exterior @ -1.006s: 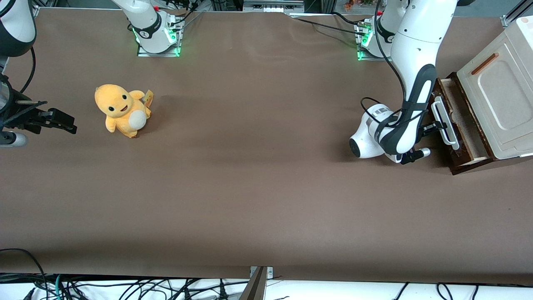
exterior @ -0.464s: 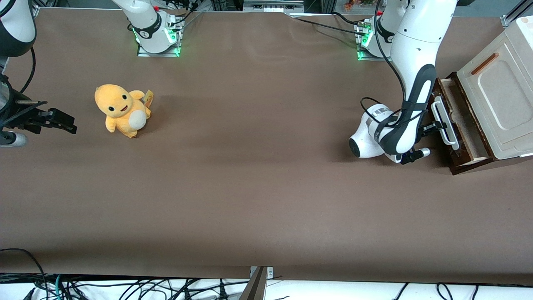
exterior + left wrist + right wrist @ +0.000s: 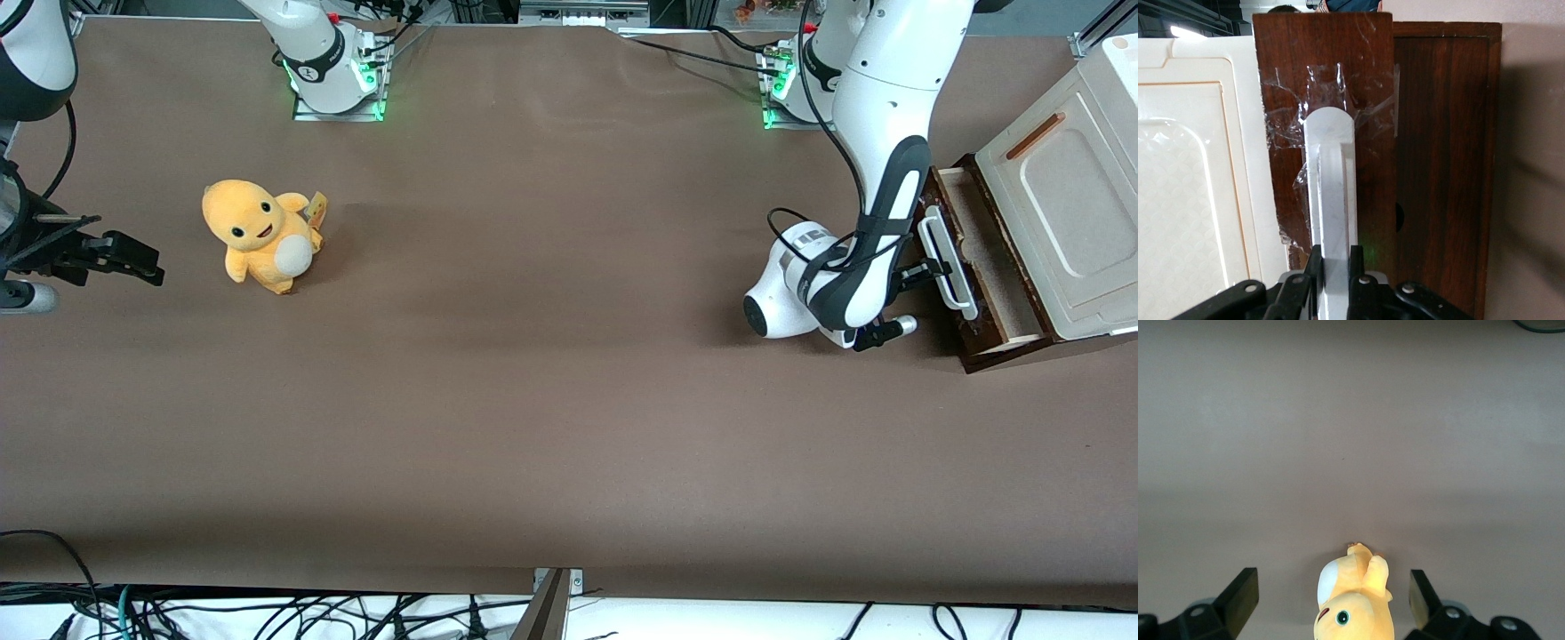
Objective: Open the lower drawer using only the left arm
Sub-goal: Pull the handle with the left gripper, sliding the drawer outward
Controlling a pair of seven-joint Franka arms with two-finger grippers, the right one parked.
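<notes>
front view: the left arm reaches down to the lower drawer at the working arm's end of the table, the drawer pulled partly out under the cream panel. its gripper has its fingers clamped narrowly on the white handle. a yellow plush toy sits toward the parked arm's end.

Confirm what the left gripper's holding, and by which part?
The gripper is shut on the white loop handle of the lower drawer, clamping the handle's bar about midway along it. The drawer is partly open.
</notes>
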